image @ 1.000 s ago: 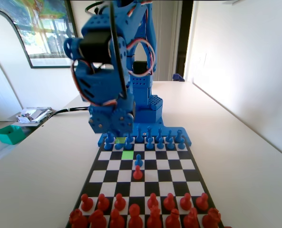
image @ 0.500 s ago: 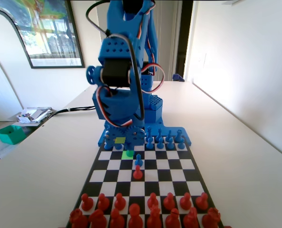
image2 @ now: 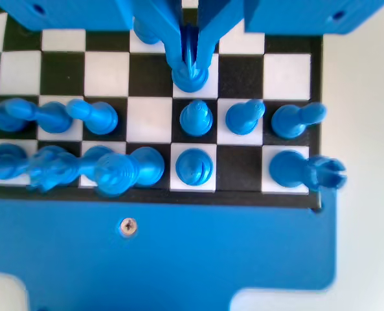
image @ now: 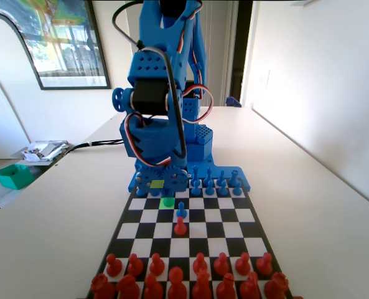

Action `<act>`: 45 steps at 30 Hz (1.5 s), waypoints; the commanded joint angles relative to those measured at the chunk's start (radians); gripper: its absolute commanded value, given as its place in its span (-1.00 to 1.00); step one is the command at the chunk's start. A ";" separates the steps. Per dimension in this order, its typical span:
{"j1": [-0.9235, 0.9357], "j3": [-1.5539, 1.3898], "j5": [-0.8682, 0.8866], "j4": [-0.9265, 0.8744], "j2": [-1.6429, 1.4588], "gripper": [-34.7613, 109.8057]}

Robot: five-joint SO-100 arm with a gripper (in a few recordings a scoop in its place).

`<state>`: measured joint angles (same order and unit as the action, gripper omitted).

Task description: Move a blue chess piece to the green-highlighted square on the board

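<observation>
Right now the blue two-finger gripper (image2: 190,61) has its jaws clamped on the small blue plastic pawn (image2: 190,76), round-headed and flared at the base, which hangs between them low over the bright green-highlighted square (image: 167,202), though whether its base touches the square I cannot tell. My worry is that the crowded row of other blue pawns (image2: 195,119) just below the jaws in the wrist view could be clipped, or the pawn tipped if it is let go off-centre or while tilted. Beneath the jaws lies the flat black-and-white chequered board (image: 246,215), smooth and likely slippery, on a pale table (image: 321,187) in a bright room with a framed picture (image: 60,43) on the wall.
</observation>
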<state>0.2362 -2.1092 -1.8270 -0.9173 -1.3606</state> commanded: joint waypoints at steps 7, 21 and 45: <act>0.021 0.029 -0.011 -0.044 -0.037 -0.36; 0.029 0.304 -0.020 -0.365 -0.143 -0.36; -0.038 0.337 -0.029 -0.807 -0.946 -0.51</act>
<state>0.2071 -1.7717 -1.8454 -1.6766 -2.1583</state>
